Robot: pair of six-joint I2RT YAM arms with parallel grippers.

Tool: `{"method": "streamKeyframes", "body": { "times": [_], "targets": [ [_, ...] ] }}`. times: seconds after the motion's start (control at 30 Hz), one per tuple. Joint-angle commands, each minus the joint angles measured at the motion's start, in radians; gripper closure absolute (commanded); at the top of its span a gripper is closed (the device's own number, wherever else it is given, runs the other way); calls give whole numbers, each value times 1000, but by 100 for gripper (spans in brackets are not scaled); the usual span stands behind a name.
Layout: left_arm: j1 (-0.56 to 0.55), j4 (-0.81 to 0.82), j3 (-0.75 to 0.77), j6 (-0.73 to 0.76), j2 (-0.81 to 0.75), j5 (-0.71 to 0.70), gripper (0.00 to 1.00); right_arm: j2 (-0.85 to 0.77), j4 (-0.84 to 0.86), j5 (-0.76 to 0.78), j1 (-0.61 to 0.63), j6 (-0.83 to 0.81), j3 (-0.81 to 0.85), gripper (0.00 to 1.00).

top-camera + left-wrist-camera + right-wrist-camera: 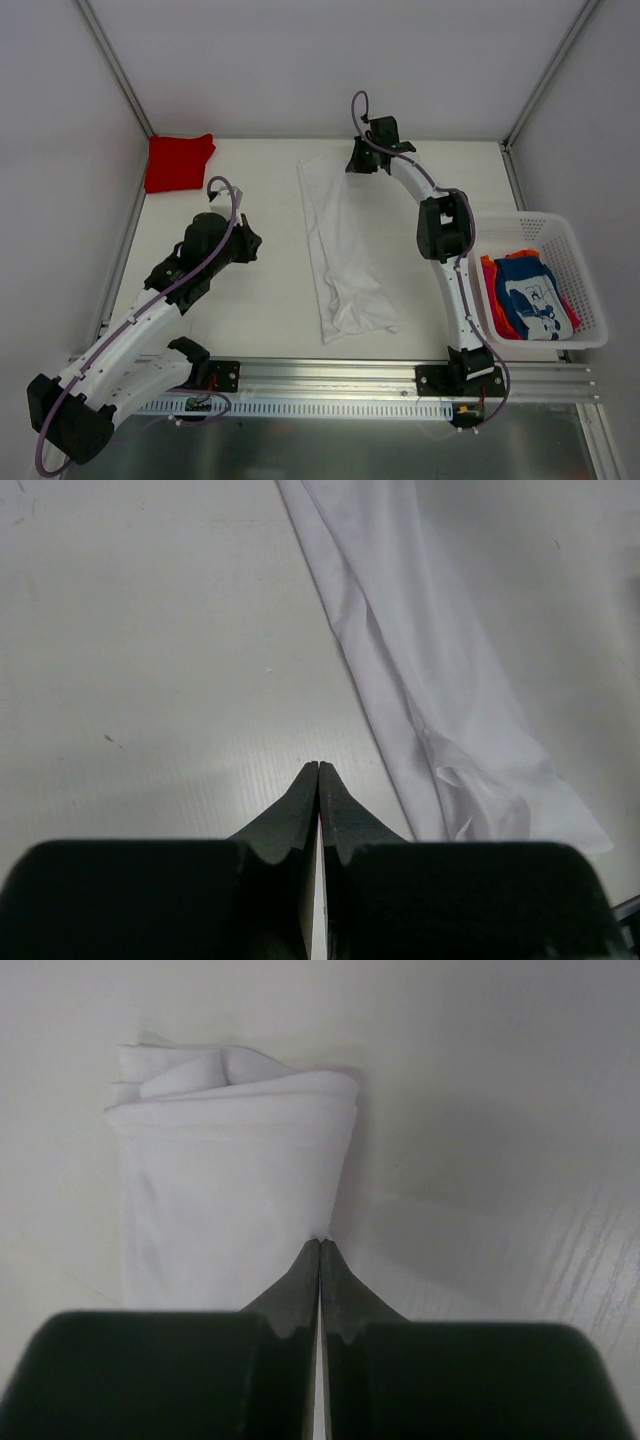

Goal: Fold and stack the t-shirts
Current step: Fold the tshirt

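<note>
The white t-shirt (345, 250) lies as a long narrow strip in the middle of the worktop (260, 300). The right claw (318, 1242) is closed, its tips at the edge of the strip's far end; I cannot tell whether cloth is pinched. The left claw (318, 765) is closed over bare worktop, beside the strip. The folded red t-shirt (178, 162) lies in the far left corner. The blue t-shirt (530, 290) and the orange-red t-shirt (497, 295) lie in the mesh basket (585, 300).

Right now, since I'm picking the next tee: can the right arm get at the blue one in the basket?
Probably yes. The blue tee lies on top in the open basket beside that arm's base, uncovered. The right gripper, shut at the white tee's far end, would have to swing back.
</note>
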Motion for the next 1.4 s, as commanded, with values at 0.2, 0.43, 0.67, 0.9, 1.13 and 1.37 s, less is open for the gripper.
{"method": "streamKeyframes", "body": {
  "times": [0.2,0.43,0.67,0.9,1.13,1.37],
  "targets": [
    [-12,48,-19,-4,7,-4,100,-77,14,201,-5,11,-89,100],
    [-12,48,-28,-8,-9,-4,100,-124,14,235,-71,40,-161,100],
    [-18,51,-29,-12,2,-4,100,-141,-8,311,-93,33,-175,100],
    [-21,63,-32,-12,17,-10,100,-132,-9,198,-100,36,-125,5],
    [-24,98,-28,-3,74,-25,100,-237,-78,166,-74,2,-109,1],
    [-44,114,-40,-63,120,61,38,-762,-171,337,-22,69,-583,0]
  ]
}}
